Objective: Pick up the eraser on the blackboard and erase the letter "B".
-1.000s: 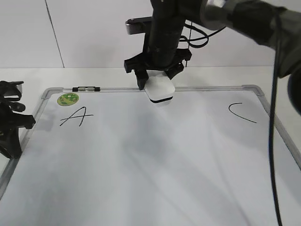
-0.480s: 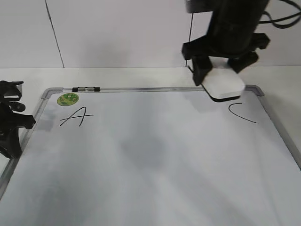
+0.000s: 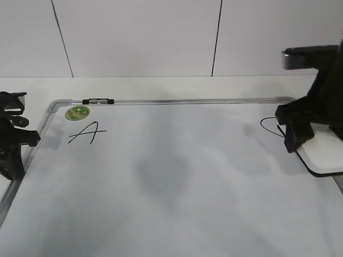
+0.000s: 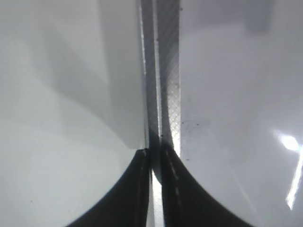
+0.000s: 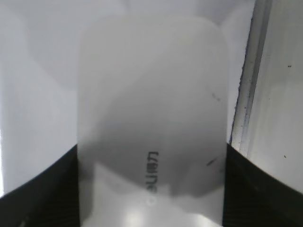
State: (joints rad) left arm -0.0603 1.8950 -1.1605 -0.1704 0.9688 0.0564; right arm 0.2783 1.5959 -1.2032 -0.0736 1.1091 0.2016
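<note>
The blackboard (image 3: 171, 182) lies flat, a white board with a grey frame. No letter "B" shows on it; the middle of the board is bare. My right gripper (image 3: 301, 135) is shut on the white eraser (image 3: 325, 155) and holds it well up over the board's right edge. The right wrist view shows the eraser (image 5: 151, 118) between the two fingers, beside the frame (image 5: 246, 94). My left gripper (image 3: 13, 143) is shut and empty at the board's left frame (image 4: 166, 71); its fingertips (image 4: 155, 152) sit over that frame.
A slanted black "A" (image 3: 86, 132) and a round green sticker (image 3: 77, 112) are at the board's top left. The curved "C" (image 3: 266, 127) at the right is partly hidden behind my right gripper. A white wall stands behind the table.
My right gripper carried the eraser from the board's top middle to the right and down to the right edge. It now covers part of the "C". The left arm has not moved.
</note>
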